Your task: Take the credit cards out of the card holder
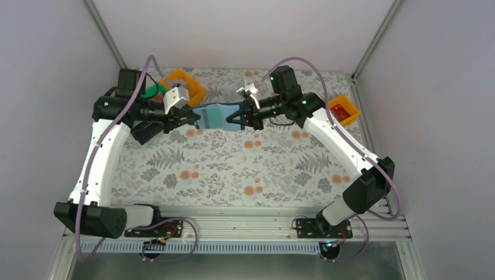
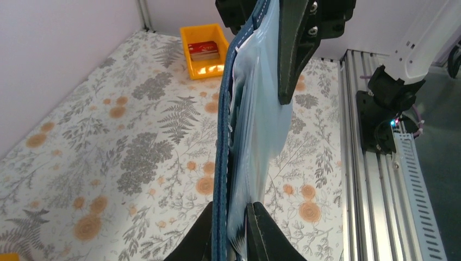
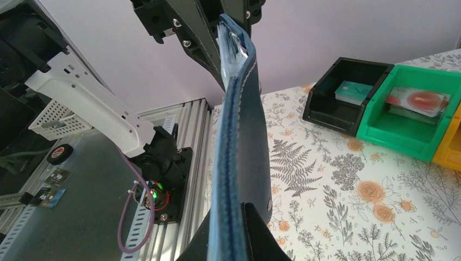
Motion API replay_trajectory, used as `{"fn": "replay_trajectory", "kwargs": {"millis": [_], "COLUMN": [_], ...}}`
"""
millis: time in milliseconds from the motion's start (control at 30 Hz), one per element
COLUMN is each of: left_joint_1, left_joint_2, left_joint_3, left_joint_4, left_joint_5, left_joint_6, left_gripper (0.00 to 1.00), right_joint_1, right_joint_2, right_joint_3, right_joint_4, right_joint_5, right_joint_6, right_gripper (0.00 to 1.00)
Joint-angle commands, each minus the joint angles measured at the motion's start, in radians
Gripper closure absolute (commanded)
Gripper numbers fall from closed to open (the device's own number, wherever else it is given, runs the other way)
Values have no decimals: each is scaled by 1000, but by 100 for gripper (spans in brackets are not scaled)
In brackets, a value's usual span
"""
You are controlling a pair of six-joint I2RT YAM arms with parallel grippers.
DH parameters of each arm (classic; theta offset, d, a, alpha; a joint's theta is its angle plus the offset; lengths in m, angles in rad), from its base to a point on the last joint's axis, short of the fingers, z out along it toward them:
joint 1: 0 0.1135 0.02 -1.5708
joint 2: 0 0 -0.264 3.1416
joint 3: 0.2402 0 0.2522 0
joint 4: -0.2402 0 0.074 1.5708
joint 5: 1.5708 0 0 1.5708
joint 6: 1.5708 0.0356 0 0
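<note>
Suspended open at upper centre of top view: card holder (image 1: 217, 115), pinched narrow at opposite ends by left gripper (image 1: 195, 118) and right gripper (image 1: 233, 121). Could slip free under uneven pull, spilling whatever sits tucked inside onto floral table (image 1: 233, 169).

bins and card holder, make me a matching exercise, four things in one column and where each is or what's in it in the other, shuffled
Things
1. card holder
2. black bin
3. green bin
4. orange bin by the right arm

Place or contents
A. flat red item inside
B. teal card inside
C. clamped above the table between left gripper and right gripper
D. pale card with a reddish blotch inside

Pairs: 1-C, 2-B, 3-D, 4-A
</note>
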Motion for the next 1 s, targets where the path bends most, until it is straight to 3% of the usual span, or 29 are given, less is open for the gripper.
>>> {"fn": "replay_trajectory", "kwargs": {"millis": [0, 433, 500, 567, 633, 767, 967], "left_joint_1": [-23, -75, -77, -79, -79, -78, -67], "left_joint_2": [3, 12, 12, 12, 12, 6, -14], "left_joint_3": [-15, -46, -47, -47, -42, -43, -73], "left_joint_4": [107, 114, 101, 93, 77, 56, 160], "left_joint_5": [82, 138, 164, 181, 180, 166, 4], "left_joint_6": [-53, -60, -48, -47, -48, -68, -245], "left_gripper": [89, 81, 84, 95, 97, 98, 98], "right_joint_1": [13, 14, 14, 13, 13, 5, -15], "right_joint_2": [-29, -30, -29, -28, -26, -26, -59], "right_joint_3": [25, 31, 31, 31, 30, 18, -18], "right_joint_4": [9, 15, 23, 32, 51, 89, 95], "right_joint_5": [-85, -72, -67, -50, -8, 128, 364], "right_joint_6": [-11, -17, -15, -5, 21, 94, 176], "right_gripper": [95, 95, 95, 95, 94, 85, 55]}}
